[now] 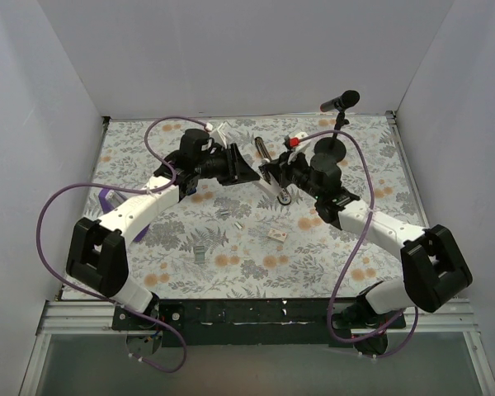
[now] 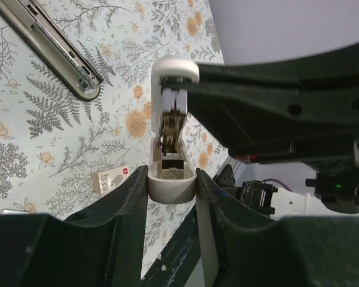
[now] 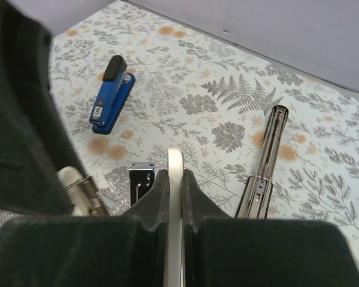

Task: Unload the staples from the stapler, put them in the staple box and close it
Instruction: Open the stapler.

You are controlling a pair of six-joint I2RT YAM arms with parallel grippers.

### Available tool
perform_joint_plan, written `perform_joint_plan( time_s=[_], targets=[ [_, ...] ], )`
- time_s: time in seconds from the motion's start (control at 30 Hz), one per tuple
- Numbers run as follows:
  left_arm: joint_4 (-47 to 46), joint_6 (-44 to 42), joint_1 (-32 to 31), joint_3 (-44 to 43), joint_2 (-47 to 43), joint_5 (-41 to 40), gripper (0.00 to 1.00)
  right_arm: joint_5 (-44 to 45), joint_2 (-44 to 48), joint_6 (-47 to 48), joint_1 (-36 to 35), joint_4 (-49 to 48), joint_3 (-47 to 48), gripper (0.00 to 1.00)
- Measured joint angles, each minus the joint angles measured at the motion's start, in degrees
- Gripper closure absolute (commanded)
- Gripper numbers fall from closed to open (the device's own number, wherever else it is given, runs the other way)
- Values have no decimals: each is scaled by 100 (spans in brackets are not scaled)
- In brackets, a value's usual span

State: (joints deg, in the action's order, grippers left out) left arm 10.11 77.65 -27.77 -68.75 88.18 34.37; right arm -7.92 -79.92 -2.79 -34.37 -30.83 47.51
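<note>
A white stapler (image 1: 280,190), opened on its hinge, hangs above the mat between both grippers. My left gripper (image 2: 172,179) is shut on the rounded end of its upper arm (image 2: 172,190), whose silver staple channel (image 2: 170,119) faces the camera. My right gripper (image 3: 175,176) is shut on the thin white base plate (image 3: 175,160). In the top view the left gripper (image 1: 252,171) and the right gripper (image 1: 268,173) meet at mid-table. A long slim black-and-silver stapler (image 3: 263,161) lies opened out flat on the mat, also in the left wrist view (image 2: 54,42).
A small blue stapler (image 3: 112,95) lies at the left of the mat. A white staple box (image 1: 277,234) and loose staple strips (image 1: 200,252) lie nearer the front. A black microphone (image 1: 340,101) stands at the back right. White walls close three sides.
</note>
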Motion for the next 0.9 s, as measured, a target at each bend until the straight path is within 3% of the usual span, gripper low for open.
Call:
perform_joint_plan(
  time_s=[0.17, 0.43, 0.63, 0.9],
  targets=[
    [-557, 219, -20, 802, -470, -184, 100, 356, -260, -651, 184, 76, 175, 99],
    [-2347, 577, -402, 2640, -1471, -1073, 100, 507, -730, -2330, 452, 28, 450, 99],
    [-3016, 422, -918, 3053, -1436, -2116, 100, 662, -1058, -3661, 708, 28, 415, 99],
    [-3519, 282, -1134, 3270, -1436, -2918, 100, 667, -1198, -4568, 841, -101, 271, 99]
  ],
)
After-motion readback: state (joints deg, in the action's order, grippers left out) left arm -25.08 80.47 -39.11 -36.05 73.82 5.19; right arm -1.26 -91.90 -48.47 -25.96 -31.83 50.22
